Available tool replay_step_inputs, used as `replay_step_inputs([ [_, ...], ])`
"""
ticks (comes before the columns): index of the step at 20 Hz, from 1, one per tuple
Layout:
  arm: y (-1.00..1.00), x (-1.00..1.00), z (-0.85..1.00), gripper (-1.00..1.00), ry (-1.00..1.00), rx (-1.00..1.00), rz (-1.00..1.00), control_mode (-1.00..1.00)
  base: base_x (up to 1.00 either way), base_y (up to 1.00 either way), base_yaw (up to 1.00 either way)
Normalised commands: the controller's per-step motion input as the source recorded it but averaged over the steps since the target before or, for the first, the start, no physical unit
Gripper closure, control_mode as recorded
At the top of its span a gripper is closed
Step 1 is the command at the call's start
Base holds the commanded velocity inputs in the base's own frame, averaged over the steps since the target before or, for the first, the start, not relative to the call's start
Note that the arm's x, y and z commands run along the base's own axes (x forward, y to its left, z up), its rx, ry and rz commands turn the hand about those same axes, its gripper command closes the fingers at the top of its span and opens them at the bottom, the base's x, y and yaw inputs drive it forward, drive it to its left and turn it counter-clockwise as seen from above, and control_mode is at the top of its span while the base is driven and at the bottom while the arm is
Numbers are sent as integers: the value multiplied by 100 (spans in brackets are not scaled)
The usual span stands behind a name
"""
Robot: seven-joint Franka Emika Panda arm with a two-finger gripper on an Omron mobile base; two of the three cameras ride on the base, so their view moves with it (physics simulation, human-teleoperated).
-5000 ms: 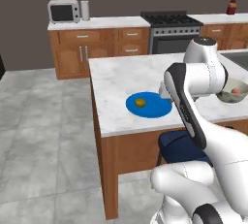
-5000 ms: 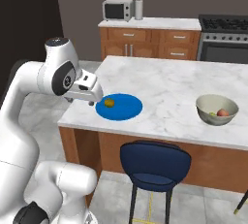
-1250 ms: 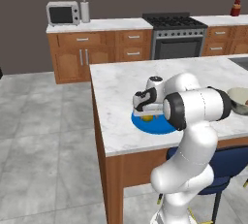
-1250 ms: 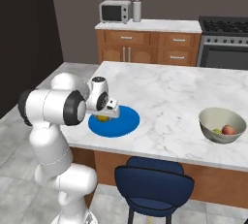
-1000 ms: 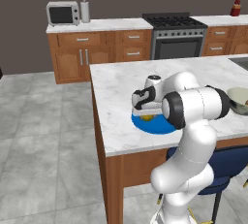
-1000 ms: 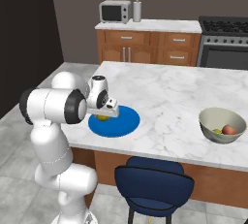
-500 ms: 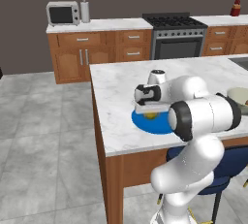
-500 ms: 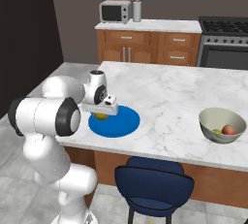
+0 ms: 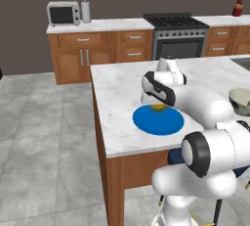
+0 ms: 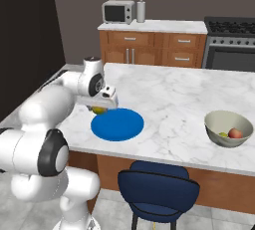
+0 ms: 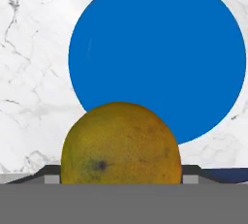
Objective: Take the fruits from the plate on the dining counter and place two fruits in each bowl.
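Olive-yellow fruit (image 11: 121,143) sits pinched in my gripper (image 10: 99,107), raised off the blue plate (image 10: 117,124) above its edge nearest my arm; its yellow also peeks out under my hand in the left base view. The plate rests bare on the white grey-veined marble of the dining counter (image 10: 179,99), near the front edge. Well apart along the same top stands the pale cream-grey bowl (image 10: 228,128) with a pinkish-red fruit (image 10: 235,133) and a yellow-green fruit (image 10: 222,135) inside. A blue stool (image 10: 157,184) is tucked below the counter. Behind, wooden cabinets carry a microwave (image 10: 118,12), beside a dark stove (image 9: 176,36); the floor is grey tile
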Motion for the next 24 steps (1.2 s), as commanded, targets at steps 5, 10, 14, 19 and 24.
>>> replay_step_inputs([
  [5, -21, -39, 94, 100, 3, 0, 0, -100, 0, 0, 0],
  [10, -8, -96, 81, 100, -1, 0, 0, -100, 0, 0, 0],
  [14, -14, -89, 53, 100, 0, 0, 0, -100, 0, 0, 0],
  [19, -6, -37, 12, 100, 0, 0, 0, -100, 0, 0, 0],
  [24, 1, -12, 4, 100, 0, 0, 0, 100, -12, 0, 0],
])
